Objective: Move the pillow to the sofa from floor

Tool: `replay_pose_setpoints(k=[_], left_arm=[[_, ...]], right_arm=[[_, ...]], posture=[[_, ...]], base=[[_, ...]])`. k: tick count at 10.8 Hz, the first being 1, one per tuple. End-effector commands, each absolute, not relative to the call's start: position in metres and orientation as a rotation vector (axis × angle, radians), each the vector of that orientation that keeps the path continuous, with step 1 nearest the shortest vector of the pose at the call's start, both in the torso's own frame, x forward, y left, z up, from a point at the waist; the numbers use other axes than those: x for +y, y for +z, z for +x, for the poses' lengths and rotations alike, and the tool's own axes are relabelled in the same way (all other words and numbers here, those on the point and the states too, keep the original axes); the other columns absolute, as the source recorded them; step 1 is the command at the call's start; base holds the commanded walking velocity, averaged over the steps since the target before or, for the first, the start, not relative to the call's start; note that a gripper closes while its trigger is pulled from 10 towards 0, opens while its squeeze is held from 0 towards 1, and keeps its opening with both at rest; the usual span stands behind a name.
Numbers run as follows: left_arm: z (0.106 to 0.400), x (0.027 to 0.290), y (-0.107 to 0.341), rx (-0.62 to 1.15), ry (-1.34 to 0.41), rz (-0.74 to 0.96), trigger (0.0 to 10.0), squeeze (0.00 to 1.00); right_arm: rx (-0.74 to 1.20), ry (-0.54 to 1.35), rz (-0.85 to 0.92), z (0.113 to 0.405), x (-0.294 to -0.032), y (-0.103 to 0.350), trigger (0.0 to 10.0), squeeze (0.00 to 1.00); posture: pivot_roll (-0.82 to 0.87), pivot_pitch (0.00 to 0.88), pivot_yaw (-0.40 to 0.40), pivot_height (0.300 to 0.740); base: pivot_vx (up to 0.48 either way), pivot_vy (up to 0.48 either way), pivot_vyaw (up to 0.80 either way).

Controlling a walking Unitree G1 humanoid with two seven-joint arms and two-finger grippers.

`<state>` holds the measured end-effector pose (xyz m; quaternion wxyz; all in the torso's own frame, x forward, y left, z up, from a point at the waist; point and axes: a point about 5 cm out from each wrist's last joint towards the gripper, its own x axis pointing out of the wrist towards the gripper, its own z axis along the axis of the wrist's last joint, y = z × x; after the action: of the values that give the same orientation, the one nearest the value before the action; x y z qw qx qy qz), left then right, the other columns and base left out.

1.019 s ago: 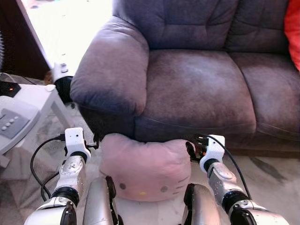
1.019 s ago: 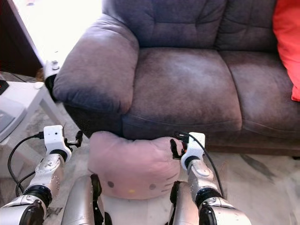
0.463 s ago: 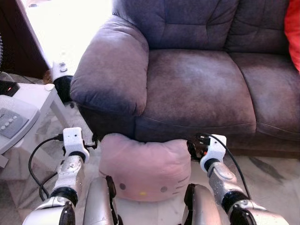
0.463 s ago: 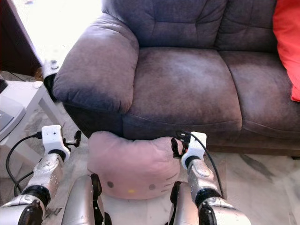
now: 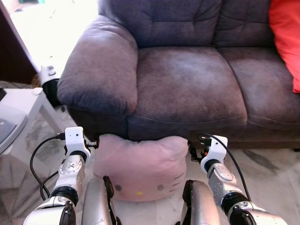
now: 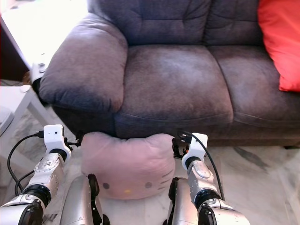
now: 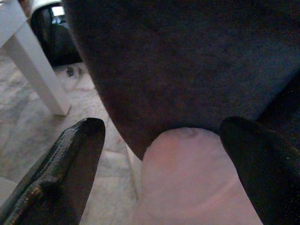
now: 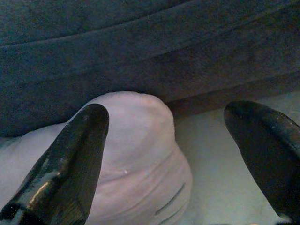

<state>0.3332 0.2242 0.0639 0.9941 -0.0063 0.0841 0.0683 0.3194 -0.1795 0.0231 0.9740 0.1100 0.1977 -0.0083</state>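
A pink pillow [image 5: 140, 166] with a cat face lies on the floor, pressed against the front of the grey-purple sofa [image 5: 187, 79]. My left gripper [image 5: 93, 141] sits at the pillow's upper left corner, and my right gripper [image 5: 192, 151] at its upper right corner. In the left wrist view the gripper [image 7: 161, 129] is open, with the pillow's corner [image 7: 187, 178] between the fingers under the sofa arm. The right wrist view shows that gripper [image 8: 165, 112] open too, with one finger [image 8: 70, 164] over the pillow [image 8: 136, 154] and the other beside it above the floor.
A red cushion [image 5: 286, 37] leans at the sofa's right end. A white side table [image 5: 18, 101] stands to my left, with a black and white object [image 5: 48, 82] behind it by the sofa arm. Pale marble floor [image 5: 272, 173] lies to the right.
The whole picture has shifted, so the camera turned a little to the right and more of the red cushion shows. Both grippers stay at the pillow's upper corners.
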Motion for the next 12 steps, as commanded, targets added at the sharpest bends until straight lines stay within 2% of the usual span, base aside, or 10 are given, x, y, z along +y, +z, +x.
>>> replay_pose_setpoints(k=[1,5,11,12], left_arm=[[0.3318,0.2259,0.0607,0.197,0.131,0.01,10.0,0.0],[0.3336,0.223,0.0639,0.171,0.119,0.009,10.0,0.0],[0.3331,0.2229,0.0629,0.175,0.127,0.013,10.0,0.0],[0.334,0.2219,0.064,0.171,0.123,0.016,10.0,0.0]], right_arm=[[0.409,-0.031,0.234,0.3162,-0.1813,0.0196,10.0,0.0],[0.409,-0.027,0.233,0.3162,-0.1806,0.0196,10.0,0.0],[0.415,-0.017,0.225,0.3147,-0.1792,0.0178,10.0,0.0],[0.414,-0.017,0.225,0.3148,-0.1791,0.0179,10.0,0.0]], posture=[[0.1,0.126,-0.036,0.493],[0.1,0.125,-0.039,0.493],[0.09,0.119,-0.039,0.493],[0.09,0.117,-0.037,0.493]], base=[[0.0,0.0,0.0],[0.0,0.0,0.0],[0.354,0.0,0.0],[0.0,0.0,0.0]])
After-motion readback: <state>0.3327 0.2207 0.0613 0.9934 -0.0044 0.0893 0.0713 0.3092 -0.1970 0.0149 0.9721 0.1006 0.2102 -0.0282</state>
